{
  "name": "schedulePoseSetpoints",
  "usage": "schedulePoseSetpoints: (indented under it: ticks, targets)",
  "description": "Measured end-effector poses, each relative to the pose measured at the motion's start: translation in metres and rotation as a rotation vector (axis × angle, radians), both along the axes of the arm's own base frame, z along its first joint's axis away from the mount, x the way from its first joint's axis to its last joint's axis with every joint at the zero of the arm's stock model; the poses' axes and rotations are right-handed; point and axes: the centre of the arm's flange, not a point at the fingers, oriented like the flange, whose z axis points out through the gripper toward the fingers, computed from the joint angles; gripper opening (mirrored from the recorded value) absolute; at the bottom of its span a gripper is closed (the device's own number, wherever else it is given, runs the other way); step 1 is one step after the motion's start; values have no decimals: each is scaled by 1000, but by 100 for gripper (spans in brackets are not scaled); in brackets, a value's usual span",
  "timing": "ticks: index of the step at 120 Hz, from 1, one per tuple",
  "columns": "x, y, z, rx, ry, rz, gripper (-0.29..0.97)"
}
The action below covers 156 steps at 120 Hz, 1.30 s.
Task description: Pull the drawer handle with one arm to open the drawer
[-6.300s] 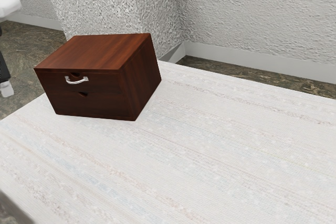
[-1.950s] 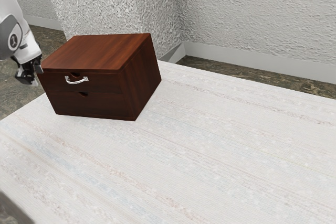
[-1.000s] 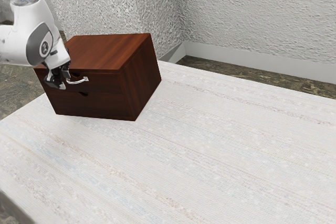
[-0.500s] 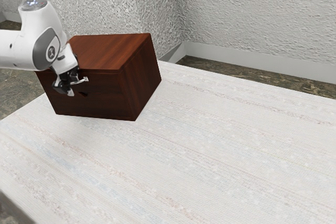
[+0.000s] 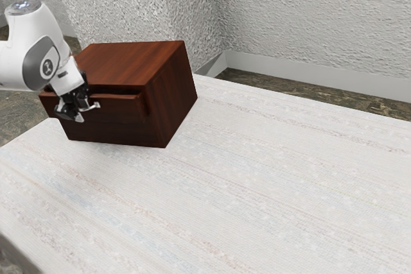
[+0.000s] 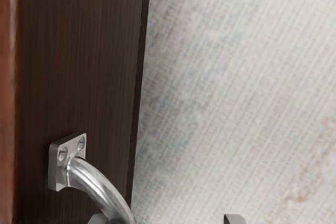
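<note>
Now one finger hooks the drawer handle (image 6: 90, 181). The top drawer (image 5: 119, 108) juts slightly from the wooden cabinet (image 5: 133, 62).

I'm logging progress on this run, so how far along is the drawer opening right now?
Done: the gripper is at the handle, and the upper drawer stands a little way out of the cabinet, its front proud of the lower drawer. In hand: the pull on that handle. Left: most of the travel, it seems, before the drawer counts as open.
</note>
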Motion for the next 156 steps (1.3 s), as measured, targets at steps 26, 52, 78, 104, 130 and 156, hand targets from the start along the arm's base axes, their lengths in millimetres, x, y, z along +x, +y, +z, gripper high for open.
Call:
schedulePoseSetpoints:
  ticks: [26, 52, 78, 104, 130, 156]
  targets:
    - [-17, -4, -2, -17, 9, 2, 22]
    - [-33, -8, -2, -27, 15, 4, 21]
    - [-53, -10, 6, -35, 8, 13, 19]
    - [-63, -13, 4, -42, 33, 17, 20]
    - [-76, -20, 6, -38, 54, 9, 20]
    - [-83, -28, 3, -3, 92, -10, 24]
